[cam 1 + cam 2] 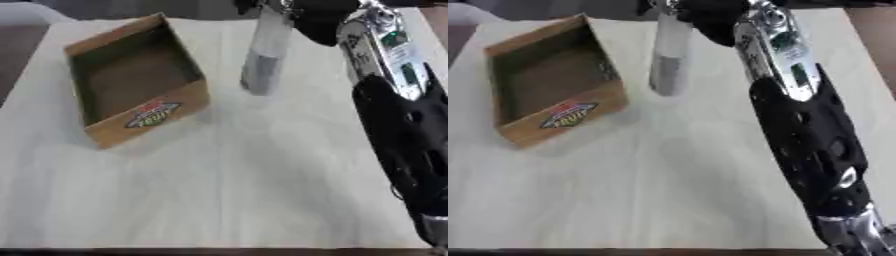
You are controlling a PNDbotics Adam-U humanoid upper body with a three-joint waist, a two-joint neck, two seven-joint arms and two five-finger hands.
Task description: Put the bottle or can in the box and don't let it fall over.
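The can is tall and narrow, so it could easily be tipped if it is swung sideways or caught on the near wall of the box on the way in; a lift well above the rim is probably needed. It is seen upright above the table, just right of the empty box. Its top is met by the right hand, apparently closed round it, though the fingers are blurred. The left hand is not seen.

Right arm extends far (black, silver-jointed), robot hand mostly hidden.
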